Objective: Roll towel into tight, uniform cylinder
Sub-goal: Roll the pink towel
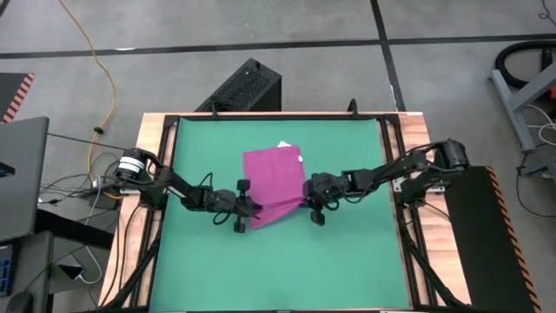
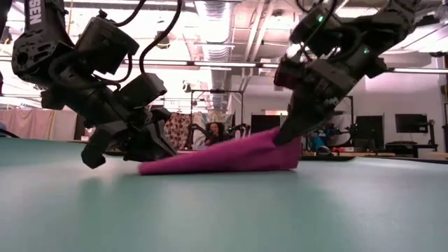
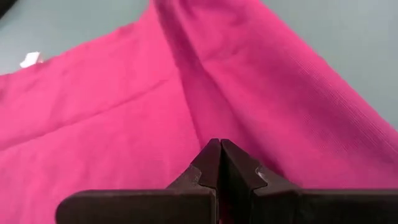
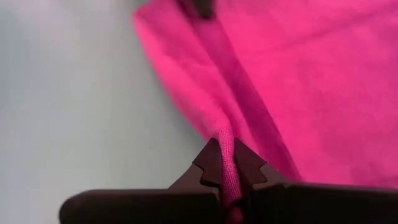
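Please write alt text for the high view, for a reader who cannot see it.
From above, a pink towel lies on a green mat, its near edge pinched at the right corner. The left gripper is shut and empty over the towel, and the right gripper grips that corner, lifting that edge into a fold. A white tag shows at the far edge.

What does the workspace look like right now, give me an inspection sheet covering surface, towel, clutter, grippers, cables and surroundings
Surface: green mat on a wood-framed table.
Job's things: towel, magenta, not yet rolled; near edge lifted off the mat, far part lying flat, white tag at the far edge.
Clutter: nothing seen on the mat.
Grippers: left gripper shut and empty over the towel; right gripper shut on the near right corner, cloth pinched between its fingers.
Cables: yellow cable across the floor; loose wires beside the left arm's base.
Surroundings: concrete floor, black box behind the table.
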`<state>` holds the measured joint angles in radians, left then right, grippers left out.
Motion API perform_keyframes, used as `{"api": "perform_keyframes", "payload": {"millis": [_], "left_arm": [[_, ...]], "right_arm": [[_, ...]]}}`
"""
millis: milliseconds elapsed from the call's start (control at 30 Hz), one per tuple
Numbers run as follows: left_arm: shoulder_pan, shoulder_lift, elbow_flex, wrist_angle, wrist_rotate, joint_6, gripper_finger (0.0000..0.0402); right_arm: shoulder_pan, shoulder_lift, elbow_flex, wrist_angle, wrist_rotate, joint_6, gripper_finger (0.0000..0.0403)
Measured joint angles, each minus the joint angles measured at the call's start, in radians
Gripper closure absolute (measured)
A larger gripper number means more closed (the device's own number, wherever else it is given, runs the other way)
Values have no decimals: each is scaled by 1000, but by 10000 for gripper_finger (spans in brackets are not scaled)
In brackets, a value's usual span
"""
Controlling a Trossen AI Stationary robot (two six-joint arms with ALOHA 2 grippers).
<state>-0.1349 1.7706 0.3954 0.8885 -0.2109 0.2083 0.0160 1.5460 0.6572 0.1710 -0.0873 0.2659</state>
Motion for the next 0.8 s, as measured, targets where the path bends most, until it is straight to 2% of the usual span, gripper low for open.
{"api": "perform_keyframes", "payload": {"millis": [333,533,800], "left_arm": [[1,-2,1,-54,47,-38,401],[2,-3,1,-69,101,-57,402],[2,-3,1,-114,125,-67,401]], "right_arm": [[-51,16,2,14,-52,25,381],[-89,15,4,22,-53,25,381],[-147,15,4,64,-70,14,381]]}}
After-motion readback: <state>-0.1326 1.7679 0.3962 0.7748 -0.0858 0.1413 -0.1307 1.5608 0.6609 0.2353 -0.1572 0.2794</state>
